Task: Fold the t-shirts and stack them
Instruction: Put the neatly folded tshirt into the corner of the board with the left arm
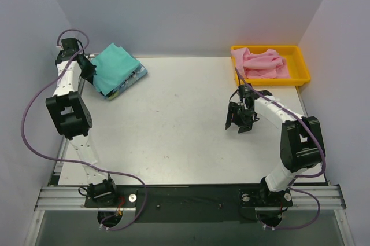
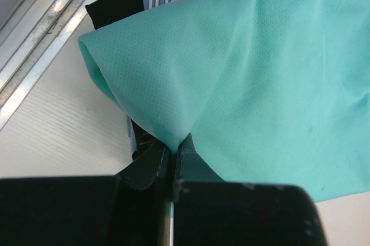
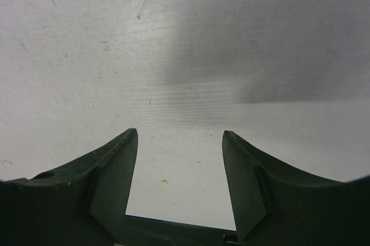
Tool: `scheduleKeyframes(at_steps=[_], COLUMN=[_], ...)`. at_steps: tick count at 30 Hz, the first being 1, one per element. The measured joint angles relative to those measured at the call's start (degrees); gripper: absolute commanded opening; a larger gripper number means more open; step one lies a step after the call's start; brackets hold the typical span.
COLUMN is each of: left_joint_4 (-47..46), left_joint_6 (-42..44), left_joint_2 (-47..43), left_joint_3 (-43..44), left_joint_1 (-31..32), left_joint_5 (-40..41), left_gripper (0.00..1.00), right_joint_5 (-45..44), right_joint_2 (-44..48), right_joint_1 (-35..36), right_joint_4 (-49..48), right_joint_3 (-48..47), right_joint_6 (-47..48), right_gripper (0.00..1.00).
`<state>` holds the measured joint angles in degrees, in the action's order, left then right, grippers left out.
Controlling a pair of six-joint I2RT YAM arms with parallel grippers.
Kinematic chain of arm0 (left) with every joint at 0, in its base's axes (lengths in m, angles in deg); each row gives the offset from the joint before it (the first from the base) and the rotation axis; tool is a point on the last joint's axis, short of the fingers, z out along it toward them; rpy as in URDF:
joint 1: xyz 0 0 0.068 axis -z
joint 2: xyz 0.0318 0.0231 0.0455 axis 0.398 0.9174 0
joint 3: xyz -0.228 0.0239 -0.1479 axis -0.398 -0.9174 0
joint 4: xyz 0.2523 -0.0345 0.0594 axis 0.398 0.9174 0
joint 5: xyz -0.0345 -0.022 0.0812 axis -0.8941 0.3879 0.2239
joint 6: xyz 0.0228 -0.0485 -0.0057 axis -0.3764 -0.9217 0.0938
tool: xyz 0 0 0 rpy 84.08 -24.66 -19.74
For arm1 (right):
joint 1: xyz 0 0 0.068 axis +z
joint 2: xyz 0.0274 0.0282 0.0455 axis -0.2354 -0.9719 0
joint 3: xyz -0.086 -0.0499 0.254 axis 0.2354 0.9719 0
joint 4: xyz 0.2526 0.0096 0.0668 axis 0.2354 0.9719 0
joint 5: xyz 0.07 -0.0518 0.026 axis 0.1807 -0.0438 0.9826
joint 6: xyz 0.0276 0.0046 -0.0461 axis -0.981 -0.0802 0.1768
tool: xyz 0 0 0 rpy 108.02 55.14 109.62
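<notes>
Left gripper (image 2: pixel 173 146) is pinched shut on a fold of the teal tee (image 2: pixel 277 78), a smooth, fine-dimpled cloth folded at the upper left of the table (image 1: pixel 173 130). It lies atop the blue and black tee (image 2: pixel 111 6), whose edge peeks out. Right of centre, the right gripper (image 1: pixel 239 120) hangs with fingers apart, holding nothing. Upper right, the pink tee (image 1: pixel 263 63) lies crumpled in the tray (image 1: pixel 277 82).
</notes>
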<state>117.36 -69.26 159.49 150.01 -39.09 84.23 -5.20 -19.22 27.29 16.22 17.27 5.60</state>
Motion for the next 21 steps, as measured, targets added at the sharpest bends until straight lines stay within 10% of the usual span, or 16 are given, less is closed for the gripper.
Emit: scheduleKeyframes(at_steps=[6,11,13,19,20,21], left_joint_4=[-0.1,0.0,0.1,-1.2,-2.0,-2.8], left_joint_6=[1.2,2.2,2.9,8.1,9.6,11.5], left_joint_2=[-0.4,-0.4,-0.3,-0.1,-0.1,-0.2], left_joint_3=[-1.0,-1.4,-1.3,-0.5,-0.5,-0.5], left_joint_1=[0.0,0.0,0.0,-0.2,-0.2,-0.2], left_joint_5=[2.3,2.4,3.5,11.4,12.4,13.0], left_gripper=[0.0,0.66,0.72,0.73,0.68,0.42], right_joint_5=[0.0,0.0,0.0,0.1,0.1,0.1], right_joint_2=[-0.2,-0.2,-0.2,-0.2,-0.2,-0.2], right_joint_1=[0.0,0.0,0.0,0.0,0.0,0.0], right_joint_4=[-0.1,-0.1,-0.1,-0.2,-0.2,-0.2], right_joint_3=[0.0,0.0,0.0,0.0,0.0,0.0], right_joint_6=[0.4,0.6,0.7,0.7,0.7,0.7], right_gripper=[0.56,0.56,0.56,0.56,0.56,0.56])
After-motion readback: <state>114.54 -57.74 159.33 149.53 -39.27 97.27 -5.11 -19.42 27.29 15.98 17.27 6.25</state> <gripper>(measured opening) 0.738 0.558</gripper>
